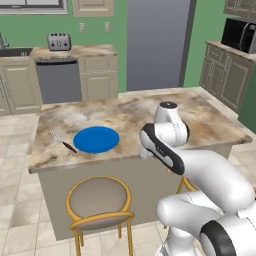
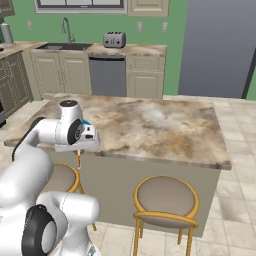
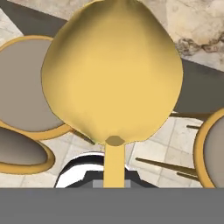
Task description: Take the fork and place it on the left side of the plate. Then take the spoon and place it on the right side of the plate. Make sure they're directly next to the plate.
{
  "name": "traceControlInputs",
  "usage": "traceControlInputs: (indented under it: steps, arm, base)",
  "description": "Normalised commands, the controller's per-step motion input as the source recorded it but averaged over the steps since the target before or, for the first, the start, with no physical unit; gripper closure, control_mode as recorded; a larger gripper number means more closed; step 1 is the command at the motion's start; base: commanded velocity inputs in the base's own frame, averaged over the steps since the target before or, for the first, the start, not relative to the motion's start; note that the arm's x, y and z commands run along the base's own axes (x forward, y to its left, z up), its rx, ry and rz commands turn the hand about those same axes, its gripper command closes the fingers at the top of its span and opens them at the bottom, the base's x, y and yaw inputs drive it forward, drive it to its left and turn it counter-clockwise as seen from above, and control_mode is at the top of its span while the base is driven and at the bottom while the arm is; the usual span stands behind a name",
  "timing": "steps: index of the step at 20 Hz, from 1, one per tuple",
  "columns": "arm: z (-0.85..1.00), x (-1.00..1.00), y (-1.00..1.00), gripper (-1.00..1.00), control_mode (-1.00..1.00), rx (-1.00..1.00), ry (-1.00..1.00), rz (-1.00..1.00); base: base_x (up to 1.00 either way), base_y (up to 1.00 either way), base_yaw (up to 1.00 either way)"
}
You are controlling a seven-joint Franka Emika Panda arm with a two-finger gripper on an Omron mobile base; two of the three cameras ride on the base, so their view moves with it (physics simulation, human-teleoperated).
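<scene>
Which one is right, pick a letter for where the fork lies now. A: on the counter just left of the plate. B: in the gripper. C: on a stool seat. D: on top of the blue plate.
A: the fork lies on the counter beside the plate's left edge.

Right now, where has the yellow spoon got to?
The spoon is held in the robot's shut hand; in the hand view its yellow bowl looms close, above the stools and floor, off the near edge of the island counter.
</scene>
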Motion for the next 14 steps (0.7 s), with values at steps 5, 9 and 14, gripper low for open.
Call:
traceControlInputs:
  steps: [5, 9, 14]
  arm:
    - [0.28, 0.83, 0.15, 1.00, -1.00, 0.00, -0.11, -0.33]
    - [0.07, 0.88, 0.00, 1.00, -1.00, 0.01, -0.02, -0.34]
    - [0.00, 0.95, 0.00, 1.00, -1.00, 0.04, 0.00, -0.24]
  base:
    - [0.00, 0.00, 0.00]
    - [0.00, 0.00, 0.00]
    - [0.00, 0.00, 0.00]
